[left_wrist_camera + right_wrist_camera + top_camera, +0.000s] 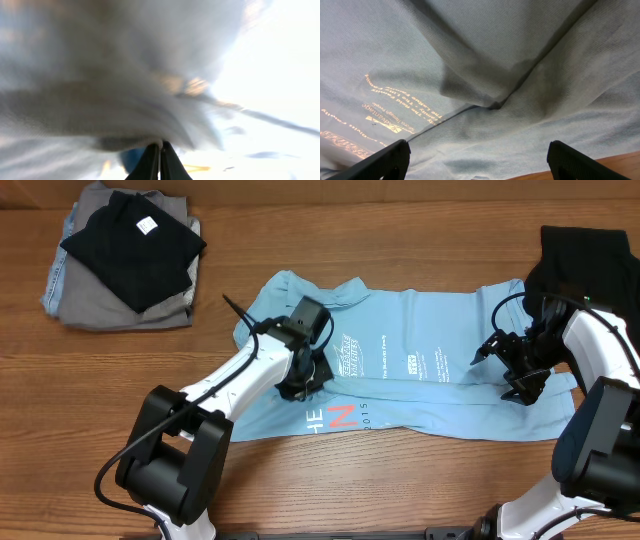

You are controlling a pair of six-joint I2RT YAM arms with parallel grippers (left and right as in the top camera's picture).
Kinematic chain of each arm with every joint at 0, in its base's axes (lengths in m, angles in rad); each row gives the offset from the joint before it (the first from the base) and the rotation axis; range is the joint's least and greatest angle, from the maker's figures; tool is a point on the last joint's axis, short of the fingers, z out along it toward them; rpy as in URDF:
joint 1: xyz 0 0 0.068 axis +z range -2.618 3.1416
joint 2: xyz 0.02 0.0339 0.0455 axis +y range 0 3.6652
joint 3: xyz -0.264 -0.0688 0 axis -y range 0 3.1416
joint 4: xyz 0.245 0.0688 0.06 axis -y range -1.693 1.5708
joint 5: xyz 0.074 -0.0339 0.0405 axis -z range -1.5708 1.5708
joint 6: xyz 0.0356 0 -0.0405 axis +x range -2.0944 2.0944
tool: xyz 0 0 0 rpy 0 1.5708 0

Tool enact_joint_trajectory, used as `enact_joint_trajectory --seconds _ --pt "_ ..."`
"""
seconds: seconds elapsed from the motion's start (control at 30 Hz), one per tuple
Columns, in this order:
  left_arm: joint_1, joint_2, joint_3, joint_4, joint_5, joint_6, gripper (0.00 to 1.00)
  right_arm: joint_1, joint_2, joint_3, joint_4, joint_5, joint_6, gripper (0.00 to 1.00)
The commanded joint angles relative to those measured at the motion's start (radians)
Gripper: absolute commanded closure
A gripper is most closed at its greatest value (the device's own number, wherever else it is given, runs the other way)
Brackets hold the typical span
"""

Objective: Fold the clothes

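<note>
T-shirt (420, 365), light blue, laid out sideways across the middle and right of the tabletop (330, 240), small white print (395, 362) facing up. Near long edge doubled over in a narrow band, baring part of the large white and coral-red letters (338, 417). Not yet a neat packet: only that one strip folded, the rest in a single spread layer with a few creases.

Left tool (300, 375) down on the cloth toward the shirt's left end, just above the letters. Pressed together in the left wrist view (160, 161), pale fabric heaped right over the tips. Too blurred there to be certain, but probably pinching a layer of the shirt. Right tool (520, 377) low over the opposite end. Fingers (385, 162) spread wide in its own camera, only creased cloth below and between them, apparently gripping nothing.

Step in hand, by the look of it: left tool alone drawing the doubled strip's left end into place. Needed next: closing both tools on the edge, then lifting both ends together and carrying them over evenly, with the cloth taut enough not to sag or pull the doubled strip open.

Farther out: a stack of folded grey and black garments (125, 260) at the far left, well apart from the shirt. Another black garment (585, 250) just beyond the shirt's right end.
</note>
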Motion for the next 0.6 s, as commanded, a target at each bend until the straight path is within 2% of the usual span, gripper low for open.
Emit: enact_joint_trajectory --seconds 0.0,0.33,0.57 --pt "-0.005 0.014 0.058 0.035 -0.044 0.031 0.96 0.004 -0.012 0.02 0.002 0.01 0.0 0.08" --pt "-0.005 0.014 0.058 0.138 -0.134 0.036 0.96 0.004 -0.012 0.019 0.0 0.01 0.0 0.08" --pt "-0.005 0.016 0.058 0.279 -0.205 0.085 0.96 0.004 -0.012 0.019 -0.008 0.01 0.0 0.08"
